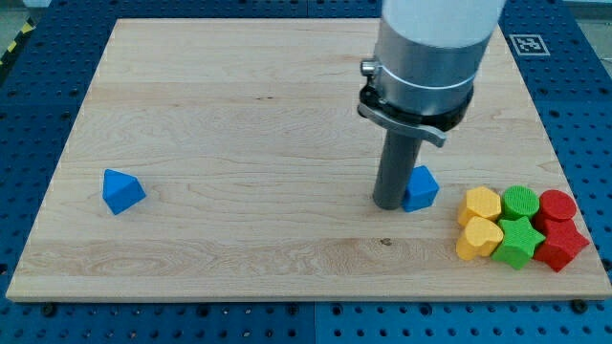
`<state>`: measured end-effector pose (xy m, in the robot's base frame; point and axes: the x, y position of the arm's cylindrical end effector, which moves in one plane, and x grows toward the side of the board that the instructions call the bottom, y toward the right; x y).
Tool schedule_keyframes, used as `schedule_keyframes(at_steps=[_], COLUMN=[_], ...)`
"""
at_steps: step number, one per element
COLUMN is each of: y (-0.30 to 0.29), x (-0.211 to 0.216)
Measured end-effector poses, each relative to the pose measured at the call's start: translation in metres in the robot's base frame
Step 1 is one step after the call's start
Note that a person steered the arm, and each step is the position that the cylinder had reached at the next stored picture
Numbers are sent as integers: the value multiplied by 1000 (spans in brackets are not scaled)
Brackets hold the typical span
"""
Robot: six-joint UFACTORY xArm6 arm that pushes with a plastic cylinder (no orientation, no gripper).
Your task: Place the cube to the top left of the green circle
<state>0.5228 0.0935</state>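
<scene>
Tool tip (389, 204) rests on the tabletop (249, 115), touching the left face of the blue cube (420, 187); as a plain rod, it grasps nothing. Green circle (520, 201) sits near the right edge, clustered with yellow, green and red blocks. Another blue block (121, 190) lies near the left edge.

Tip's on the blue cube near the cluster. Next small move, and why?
Probably a short push toward the view's right: my tip touches the left side of the blue cube, and the green circle lies further right, so its top-left spot isn't reached yet.
</scene>
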Motion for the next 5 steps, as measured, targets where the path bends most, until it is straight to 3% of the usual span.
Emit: schedule_keyframes(at_steps=[5], y=[41], x=[-12])
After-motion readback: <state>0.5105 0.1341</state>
